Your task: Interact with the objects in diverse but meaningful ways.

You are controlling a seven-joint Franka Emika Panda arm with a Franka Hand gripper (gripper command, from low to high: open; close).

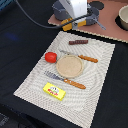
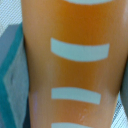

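My gripper [image 1: 75,17] hangs over the back edge of the placemat, holding an orange block [image 1: 79,22] beside a grey long-handled pot [image 1: 93,19]. The wrist view is filled by the orange bread block [image 2: 75,65] with pale curved stripes, very close; the fingers show at the left and right edges, and they hold it. On the placemat lie a red tomato [image 1: 50,57], a thin brown stick [image 1: 78,42] and a yellow labelled bar [image 1: 54,91].
The striped placemat [image 1: 30,82] also carries a round beige plate [image 1: 69,66], an orange-handled knife [image 1: 82,57] and an orange-handled fork [image 1: 66,80]. A bowl [image 1: 123,17] stands on a brown board [image 1: 112,31] at the back right. A dark cable [image 1: 35,19] trails from the arm.
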